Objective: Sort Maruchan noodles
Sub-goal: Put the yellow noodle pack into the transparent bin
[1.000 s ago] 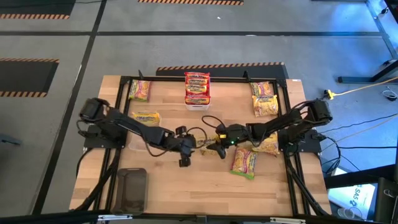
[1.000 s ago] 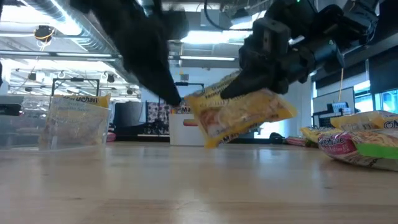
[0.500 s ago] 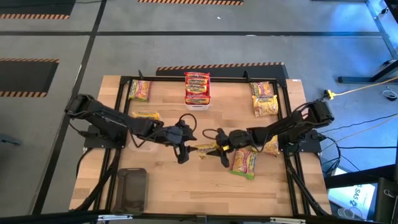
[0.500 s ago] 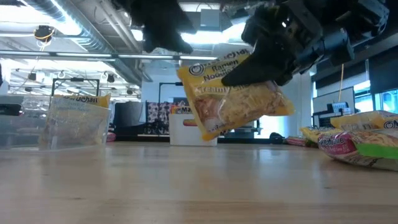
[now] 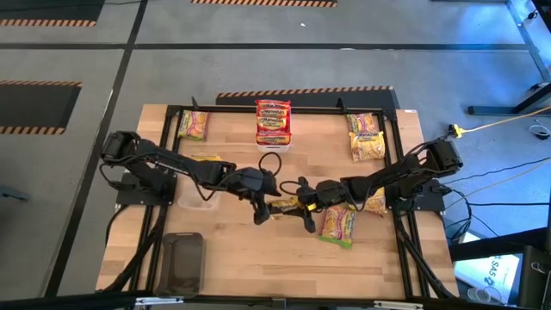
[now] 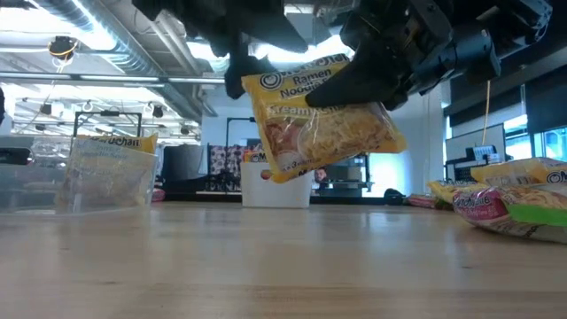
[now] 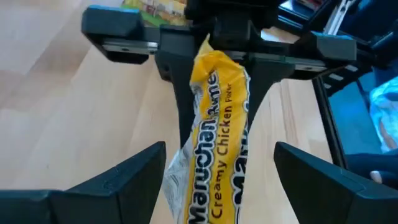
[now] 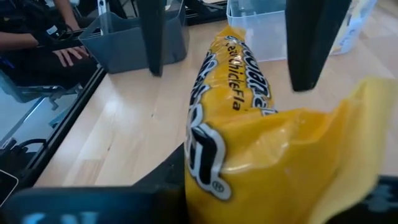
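Now that the yellow Creamy Chicken packet (image 6: 314, 120) has risen clear of the bench (image 5: 232, 258) and hangs in the air near its middle, I have it pinched at one end in my right gripper (image 5: 301, 204), while my left gripper (image 5: 261, 209) has come in from the other side with its fingers spread wide. A second ago that left gripper stood off from the packet and was narrower; it has closed the gap and opened wider, and its fingers (image 7: 124, 180) now stand on either side of the packet's free end without pressing it. I judge this to be a handover in mid-air: the left side is ready to take the packet, but nothing has passed over yet.

The high view gives me the layout: both arms meeting over the middle of the bench, the red-banded stack in the white bin (image 5: 273, 145) at the far edge, loose packets (image 5: 337, 224) beside my right arm, others at the far corners. It cannot show the grip. The left wrist view does, with the packet running between open fingers to my right gripper's clamp. The low view alone shows daylight beneath the packet. The right wrist view adds a grey bin (image 8: 134, 43) beyond.
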Motion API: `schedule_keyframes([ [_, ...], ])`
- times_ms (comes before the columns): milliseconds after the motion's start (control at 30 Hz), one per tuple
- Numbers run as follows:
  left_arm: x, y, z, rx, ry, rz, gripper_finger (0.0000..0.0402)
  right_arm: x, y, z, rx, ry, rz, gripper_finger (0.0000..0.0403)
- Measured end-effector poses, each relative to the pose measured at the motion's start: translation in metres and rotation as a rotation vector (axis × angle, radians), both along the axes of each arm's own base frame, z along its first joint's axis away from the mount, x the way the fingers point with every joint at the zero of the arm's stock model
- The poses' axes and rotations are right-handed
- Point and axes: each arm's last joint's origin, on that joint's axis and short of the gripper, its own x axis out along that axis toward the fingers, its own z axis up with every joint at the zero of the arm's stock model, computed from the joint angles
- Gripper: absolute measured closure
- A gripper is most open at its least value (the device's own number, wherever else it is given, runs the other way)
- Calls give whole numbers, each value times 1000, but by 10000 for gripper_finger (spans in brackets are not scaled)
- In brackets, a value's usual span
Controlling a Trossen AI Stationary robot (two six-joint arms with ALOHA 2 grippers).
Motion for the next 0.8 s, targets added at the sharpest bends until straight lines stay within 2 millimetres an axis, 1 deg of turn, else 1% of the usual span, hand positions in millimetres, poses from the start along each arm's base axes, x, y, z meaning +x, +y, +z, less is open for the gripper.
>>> schedule_keyframes([
  [100, 0, 0, -6, 14, 35, 5, 110, 0, 0, 0, 0, -1, 0, 298],
  [167, 4, 0, -11, 9, 35, 0, 110, 0, 0, 0, 1, -2, 0, 298],
  [233, 4, 0, -21, 12, 95, -1, 110, 0, 0, 0, 2, -2, 0, 297],
  [300, 8, -1, -29, -2, 110, 1, 111, 0, 0, 0, 2, -1, 0, 297],
  [400, 8, -1, -32, -7, 123, 3, 122, 0, 0, 0, 2, -1, 0, 296],
  [500, 9, -1, -31, -3, 115, 10, 150, 0, 0, 0, 3, 1, -1, 296],
  [667, 9, -1, -31, -11, 115, -5, 213, 0, 0, 0, 3, 1, -2, 296],
  [800, 9, -2, -31, -10, 114, -9, 256, 0, -1, 0, -4, -5, -19, 292],
])
